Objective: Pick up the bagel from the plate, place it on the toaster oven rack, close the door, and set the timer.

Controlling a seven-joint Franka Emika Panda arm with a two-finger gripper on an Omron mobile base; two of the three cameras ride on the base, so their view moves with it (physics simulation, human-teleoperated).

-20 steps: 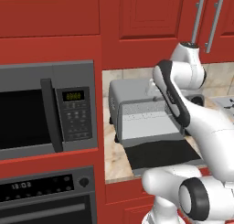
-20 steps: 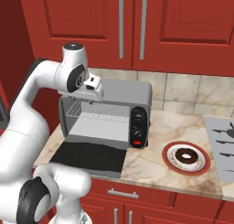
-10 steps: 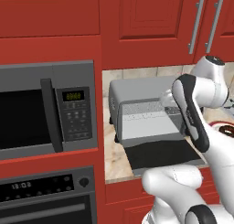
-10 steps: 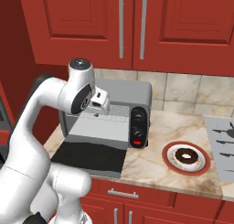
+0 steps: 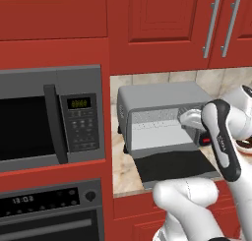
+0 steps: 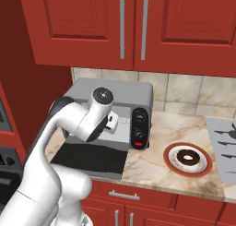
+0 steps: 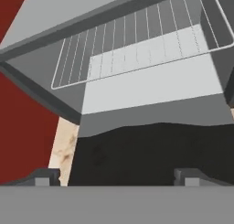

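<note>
Hand (image 7: 114, 175) now lower, nearer door (image 7: 151, 154)

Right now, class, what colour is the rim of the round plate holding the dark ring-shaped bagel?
Red, around the round white plate under the dark brown bagel; clearest in the right base view.

— Where's the arm?
— Bent at the elbow, forearm reaching across in front of the base, white wrist turned sideways.
— And the gripper (image 7: 114, 175)?
— Nothing between its jaws; the two dark fingertips (image 7: 43, 176) stand wide apart.
</note>
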